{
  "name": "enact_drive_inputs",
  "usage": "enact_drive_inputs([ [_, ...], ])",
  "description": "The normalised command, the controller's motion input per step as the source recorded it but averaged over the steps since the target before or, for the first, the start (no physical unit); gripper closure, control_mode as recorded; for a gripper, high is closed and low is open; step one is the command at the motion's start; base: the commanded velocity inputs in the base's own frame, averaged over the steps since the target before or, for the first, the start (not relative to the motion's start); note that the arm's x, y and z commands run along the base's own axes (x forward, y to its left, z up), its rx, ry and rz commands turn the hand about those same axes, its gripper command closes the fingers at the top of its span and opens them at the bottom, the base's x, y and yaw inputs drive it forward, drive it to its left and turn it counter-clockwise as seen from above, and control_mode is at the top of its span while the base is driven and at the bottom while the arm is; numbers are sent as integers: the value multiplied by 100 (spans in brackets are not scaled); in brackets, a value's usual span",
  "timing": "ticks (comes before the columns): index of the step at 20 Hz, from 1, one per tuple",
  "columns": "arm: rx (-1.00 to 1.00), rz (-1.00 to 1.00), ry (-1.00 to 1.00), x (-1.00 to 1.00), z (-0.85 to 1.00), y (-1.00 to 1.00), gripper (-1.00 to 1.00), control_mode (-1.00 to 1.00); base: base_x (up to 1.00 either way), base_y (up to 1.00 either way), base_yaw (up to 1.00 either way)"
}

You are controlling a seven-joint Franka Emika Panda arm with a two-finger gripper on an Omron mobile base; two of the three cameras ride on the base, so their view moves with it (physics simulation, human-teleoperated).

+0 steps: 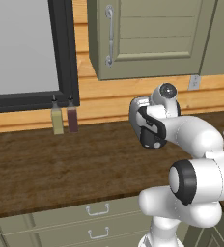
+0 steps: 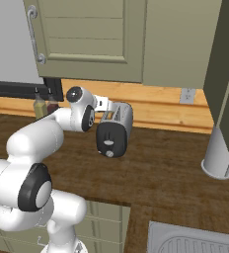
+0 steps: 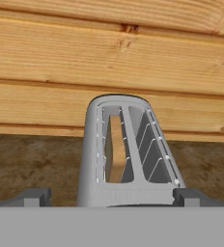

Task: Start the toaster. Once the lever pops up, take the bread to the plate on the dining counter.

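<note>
Near end first: gripper [image 3: 112, 195] sits low over the toaster [image 3: 128, 154], jaws spread wide and holding nothing, one tip either side of the body; toaster stands on the dark wood counter [image 2: 161, 173] near the plank back wall [image 3: 109, 58], black end panel with knob facing the base in the right base view; bread [image 3: 115, 144] looks like a tan slice seated in the left slot, right slot shows bare wire guides; my read: toaster is a rigid, smooth metal shell, light enough to skid if the lever is shoved sideways, so press straight down; toast should be stiff, light, crumbly (pinch across the flat faces near the top edge, gently); lever itself not made out, hidden below the hand view's edge and behind the wrist in the left base view; further back: two bottles [image 1: 65, 120] by the window frame, grey canister [image 2: 217, 155] to the right.
</note>
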Motion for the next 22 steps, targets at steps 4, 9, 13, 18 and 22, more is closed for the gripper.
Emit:
enact_drive_inputs([
  [4, 0, 0, 0, 0, 0, 0, -100, -100, 0, 0, 0],
  [9, 0, 0, 0, 0, 0, 0, -100, -100, 0, 0, 0],
  [13, 0, 0, 0, 0, 0, 0, -100, -100, 0, 0, 0],
  [18, 0, 0, 0, 0, 0, 0, -100, -100, 0, 0, 0],
  [22, 0, 0, 0, 0, 0, 0, -100, -100, 0, 0, 0],
])
